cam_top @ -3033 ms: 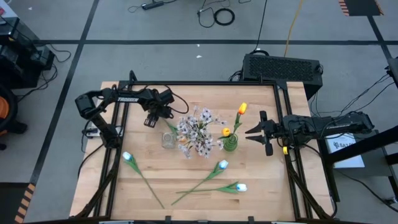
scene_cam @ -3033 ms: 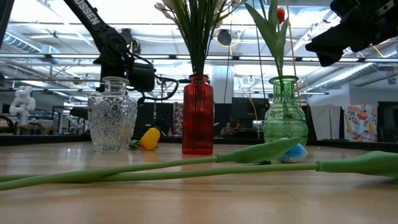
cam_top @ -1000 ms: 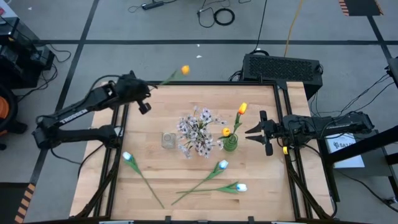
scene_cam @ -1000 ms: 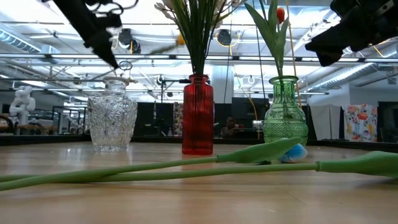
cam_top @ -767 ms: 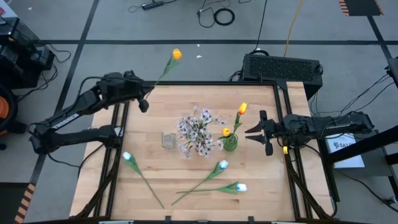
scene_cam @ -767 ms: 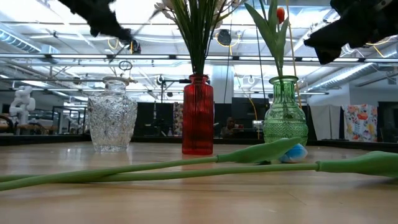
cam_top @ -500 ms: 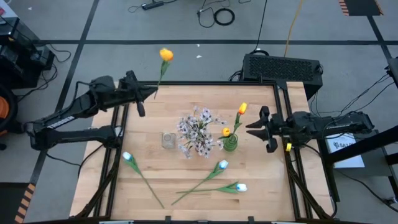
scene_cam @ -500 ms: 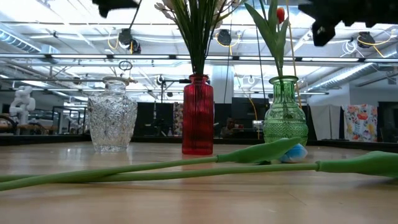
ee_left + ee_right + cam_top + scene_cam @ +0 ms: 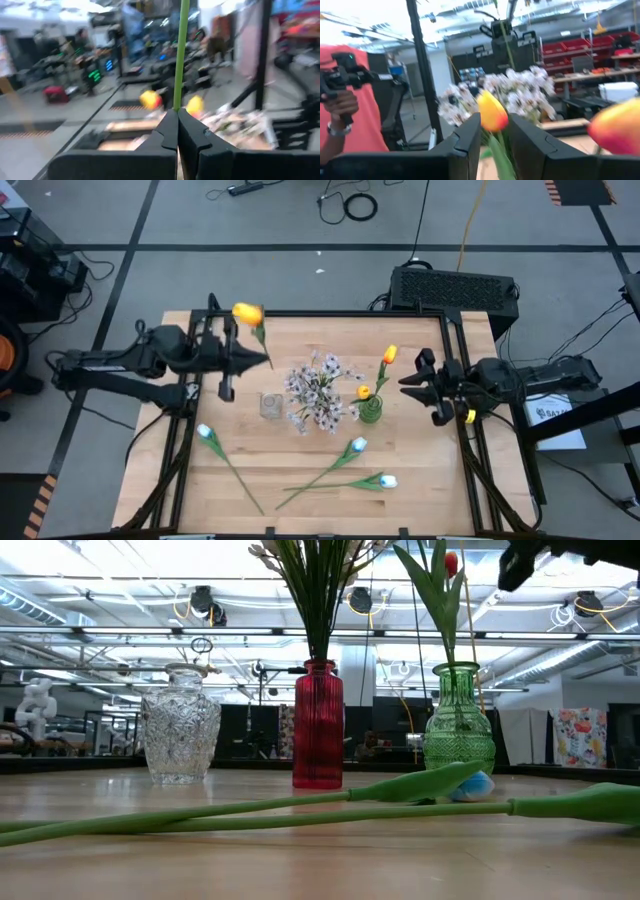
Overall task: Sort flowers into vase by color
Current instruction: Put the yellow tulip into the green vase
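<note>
My left gripper (image 9: pixel 268 362) is shut on an orange-yellow tulip (image 9: pixel 247 313), held in the air just beyond the clear glass vase (image 9: pixel 270 404). My right gripper (image 9: pixel 405 385) is open and hovers right of the green vase (image 9: pixel 371 412), apart from it. That vase holds two orange-yellow tulips (image 9: pixel 389 355). The red vase (image 9: pixel 318 725) holds pale pink-white blossom sprays (image 9: pixel 320 392). Three white-blue tulips (image 9: pixel 358 445) lie flat on the table. The low view shows only the right gripper (image 9: pixel 520 565), at its top. My left gripper pinches the tulip's green stem (image 9: pixel 181 50) between its two shut fingertips (image 9: pixel 170 125). The fingers are about level and point toward the table's right, lying across the stem. The tulip is lifted clear, its stem rising above the fingers to the yellow head (image 9: pixel 247 313).
The three vases stand in a row across the table's middle. One white-blue tulip (image 9: pixel 204 432) lies near the left edge, and two (image 9: pixel 388 480) lie with crossing stems in the near half. A black frame (image 9: pixel 450 330) borders the table. A person in red (image 9: pixel 340 100) stands at the table's near side.
My left gripper has shut on the tulip and lifted it high, ending just beyond the clear vase. The tulip's head has swung from right of the gripper to just beyond it. My right gripper has risen slightly.
</note>
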